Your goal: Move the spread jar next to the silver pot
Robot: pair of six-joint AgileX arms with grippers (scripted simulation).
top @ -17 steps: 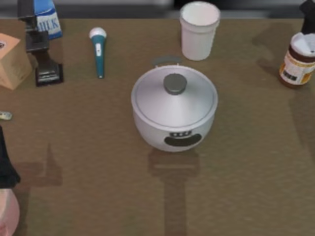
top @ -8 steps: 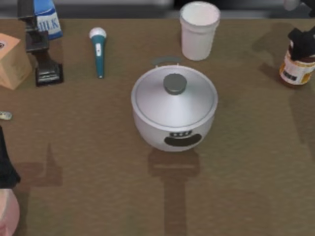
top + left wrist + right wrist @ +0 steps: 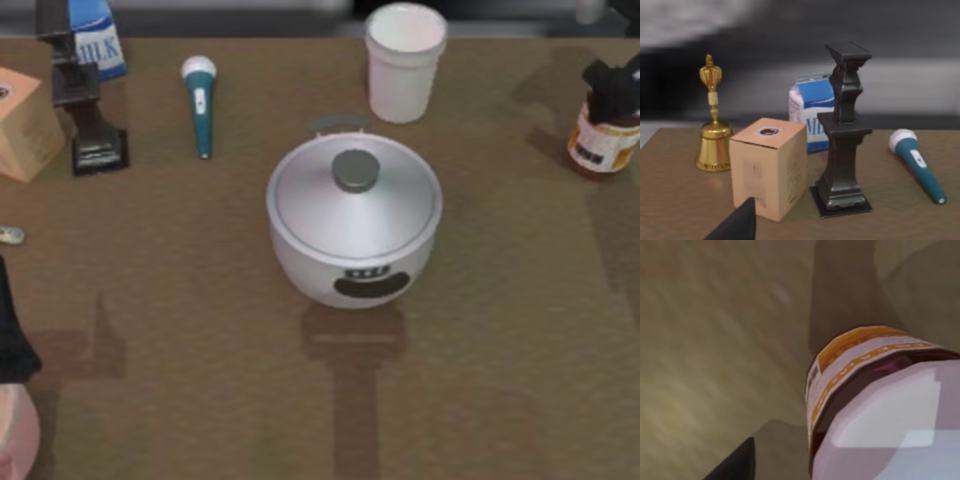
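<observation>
The silver pot (image 3: 355,215), domed lid and grey knob, stands mid-table with a dark oval mark on its side. The spread jar (image 3: 603,142) stands upright at the far right edge, well apart from the pot. My right gripper (image 3: 613,82) sits over the jar's lid and hides it in the top view. In the right wrist view the spread jar (image 3: 875,405) fills the frame close up, and one dark finger (image 3: 737,465) stands clear of it with a gap; the gripper is open. My left gripper (image 3: 12,345) is parked at the left edge, open and empty.
A white cup (image 3: 405,60) stands behind the pot. A teal microphone (image 3: 200,100), a dark stand (image 3: 85,100), a milk carton (image 3: 95,35) and a tan box (image 3: 25,125) crowd the back left. A gold bell (image 3: 713,125) shows in the left wrist view.
My right gripper has come down from the back right corner onto the jar's lid, which now hides under it. The jar, pot and left arm have not moved.
</observation>
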